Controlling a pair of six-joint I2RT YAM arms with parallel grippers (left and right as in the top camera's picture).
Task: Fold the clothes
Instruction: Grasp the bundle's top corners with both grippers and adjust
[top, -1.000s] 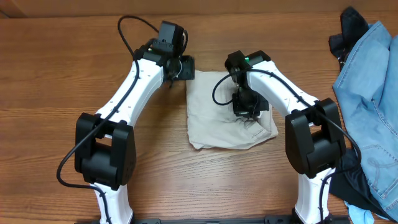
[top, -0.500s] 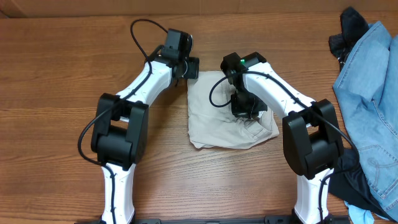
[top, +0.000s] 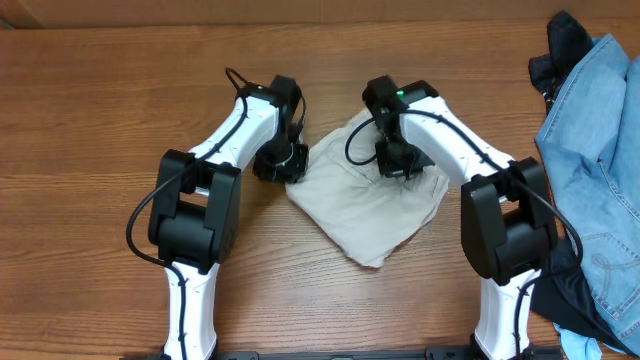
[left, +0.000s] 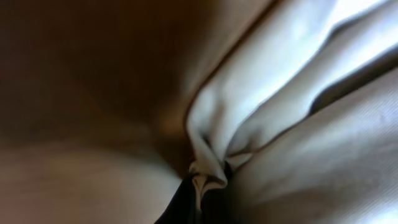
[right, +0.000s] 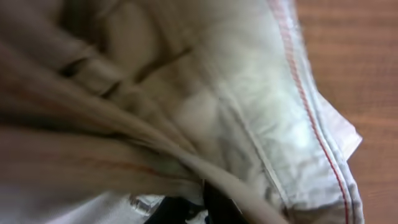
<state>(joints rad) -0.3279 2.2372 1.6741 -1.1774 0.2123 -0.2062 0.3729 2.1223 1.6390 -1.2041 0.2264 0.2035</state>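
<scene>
One pair of cream trousers lies as a compact folded bundle in the middle of the bench, turned cornerwise so that one corner points toward the robot's base. The left end effector sits at the bundle's left corner. Its wrist view shows a bunched ridge of cream cloth nipped between closed fingers, so it is gripping the trousers. The right end effector is down on the far right part, and a taut ridge of fabric runs into its fingers beside a red-stitched edge. That reads as clamped on the cloth too (the fingers themselves are mostly buried). To do this step well, both grips should probably travel together at an even height, keeping the cloth between them lightly taut, so the layers do not slide apart or bunch. The fold should be laid down edge to edge before either grip lets go. A thin pinch like the left one could slip if pulled hard. The light blue denim garment and the black garment lie together at the right.
</scene>
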